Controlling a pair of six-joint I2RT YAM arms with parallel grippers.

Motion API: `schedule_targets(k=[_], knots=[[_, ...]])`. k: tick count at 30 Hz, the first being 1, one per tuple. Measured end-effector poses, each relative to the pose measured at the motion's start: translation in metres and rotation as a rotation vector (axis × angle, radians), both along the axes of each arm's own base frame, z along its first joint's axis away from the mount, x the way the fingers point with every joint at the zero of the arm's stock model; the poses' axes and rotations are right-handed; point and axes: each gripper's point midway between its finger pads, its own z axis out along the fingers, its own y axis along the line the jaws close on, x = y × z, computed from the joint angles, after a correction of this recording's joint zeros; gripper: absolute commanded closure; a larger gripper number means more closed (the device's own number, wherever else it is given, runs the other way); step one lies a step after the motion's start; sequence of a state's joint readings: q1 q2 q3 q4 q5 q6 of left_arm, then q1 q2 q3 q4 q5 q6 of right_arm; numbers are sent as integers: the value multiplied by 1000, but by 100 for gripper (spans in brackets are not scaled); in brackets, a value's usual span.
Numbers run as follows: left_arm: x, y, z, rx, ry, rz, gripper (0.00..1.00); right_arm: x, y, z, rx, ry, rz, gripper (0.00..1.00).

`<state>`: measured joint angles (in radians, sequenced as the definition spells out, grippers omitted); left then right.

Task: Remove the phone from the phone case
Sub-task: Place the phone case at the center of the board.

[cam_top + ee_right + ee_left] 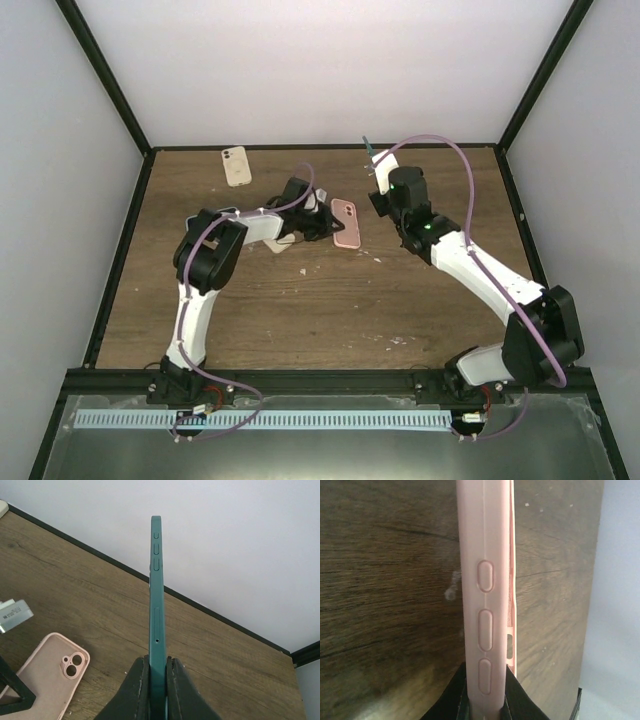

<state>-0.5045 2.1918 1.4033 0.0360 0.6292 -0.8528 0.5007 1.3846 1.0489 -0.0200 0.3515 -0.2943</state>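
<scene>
Two pinches: my left fingers (451,700) clamp the pink phone case (485,580), my right fingers (132,690) hold the green phone (156,605), long axis toward twelve o'clock, the case at seven o'clock below it.

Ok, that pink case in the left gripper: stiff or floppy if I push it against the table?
Probably bendy: the pink case looks like soft rubbery material with moulded buttons, and its thin lip bows outward. Likely light, since the left gripper holds it by one long side. Its matt skin should grip the table rather than slide.
</scene>
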Motion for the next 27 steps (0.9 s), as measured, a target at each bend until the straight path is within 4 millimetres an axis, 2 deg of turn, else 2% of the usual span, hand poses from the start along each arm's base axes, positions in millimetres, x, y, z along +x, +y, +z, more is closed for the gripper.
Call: schedule_targets(k=[3,5,8,11,14,17,21,27], knots=[[-1,-2,-14,16,22,4,93,0,0,-1,3,4,1,99],[0,-3,-18,25,30,9,83,0,0,-1,6,6,2,99],[7,-5,-18,35,30,17,70,-1,1,-2,7,9,5,99],[13,-5,-19,67,26,40,53,-1,1,-2,6,10,6,99],[17,-7,-15,81,9,47,45,0,0,-2,1,8,5,99],[17,-9,-11,90,-2,56,28,0,0,0,-5,-1,6,99],[16,-8,-3,105,-20,62,1,1,0,1,-12,-7,7,99],[11,4,9,140,-28,87,0,5,1,-5,-39,3,10,99]])
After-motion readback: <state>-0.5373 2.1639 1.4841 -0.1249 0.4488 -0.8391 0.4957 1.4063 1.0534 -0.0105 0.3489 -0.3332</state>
